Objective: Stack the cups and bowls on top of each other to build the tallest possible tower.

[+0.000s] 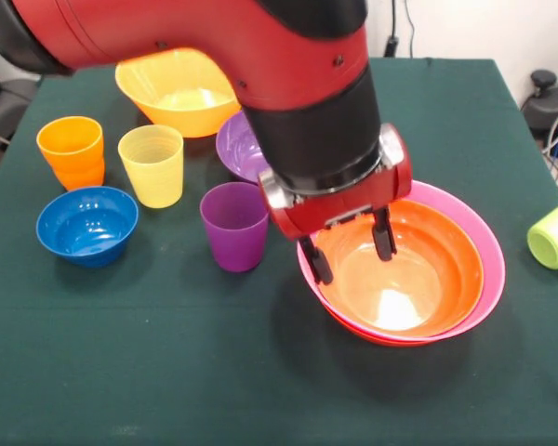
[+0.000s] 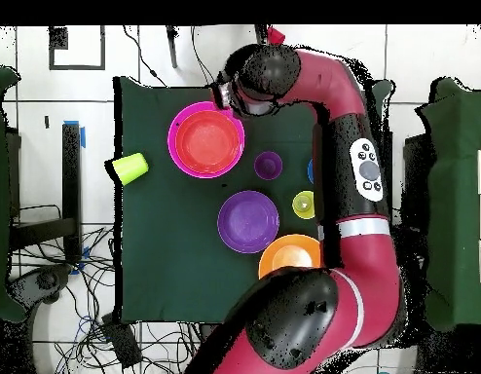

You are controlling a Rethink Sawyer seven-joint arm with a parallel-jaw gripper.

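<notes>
The tower (image 1: 418, 279) is a red-orange bowl nested in the pink bowl (image 1: 488, 251), with another red-orange rim showing beneath; it also shows in the overhead view (image 2: 205, 141). My gripper (image 1: 352, 249) is open and empty, hanging over the pile's left rim, with one finger (image 1: 383, 237) above the bowl's inside and the other at the rim. The purple cup (image 1: 234, 225) stands upright just left of it. The yellow cup (image 1: 152, 164), orange cup (image 1: 72, 150) and blue bowl (image 1: 86, 223) stand at the left. The purple bowl (image 1: 240, 147) is partly hidden behind the arm.
The large yellow-orange bowl (image 1: 179, 91) stands at the back left. The lime green cup (image 1: 556, 232) lies on its side at the right edge of the dark green table (image 1: 167, 372). The arm's thick body covers the table's back middle.
</notes>
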